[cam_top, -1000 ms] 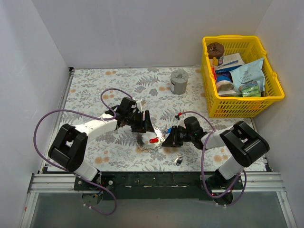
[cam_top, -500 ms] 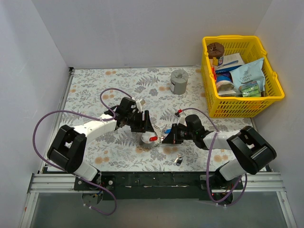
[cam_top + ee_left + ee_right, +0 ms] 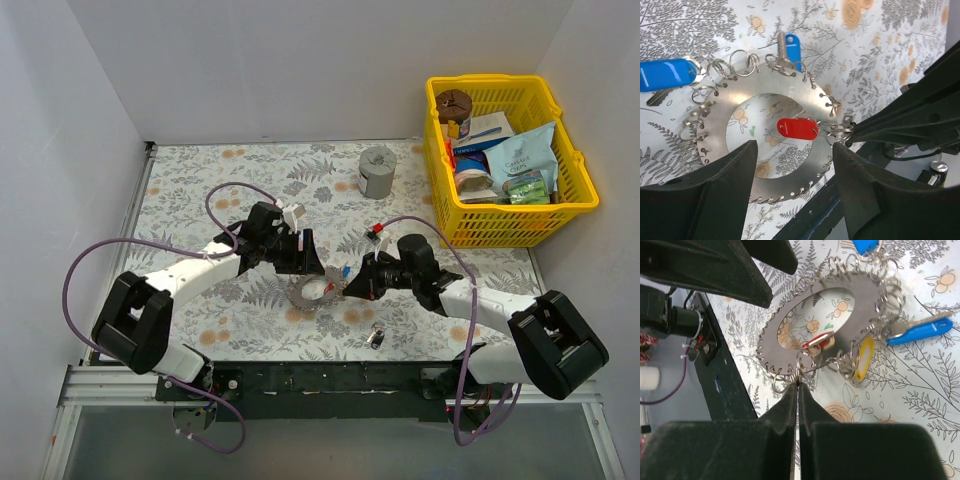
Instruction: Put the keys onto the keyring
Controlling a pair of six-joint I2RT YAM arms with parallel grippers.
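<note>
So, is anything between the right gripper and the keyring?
Just a small wire loop. The right gripper is shut on a small wire loop at the rim of the flat silver metal keyring, beside the red-headed key.

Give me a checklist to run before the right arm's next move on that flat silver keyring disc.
1. Grip: right gripper shut on a small split ring at the rim of the flat silver keyring disc: ok.
2. Hold-down: left gripper open over the disc; pressing it: cannot tell.
3. Red-headed metal key joined to the pinched ring: cannot tell.
4. Blue-headed metal key ringed to the rim: ok.
5. Small black cylinder apart from both arms: ok.
</note>
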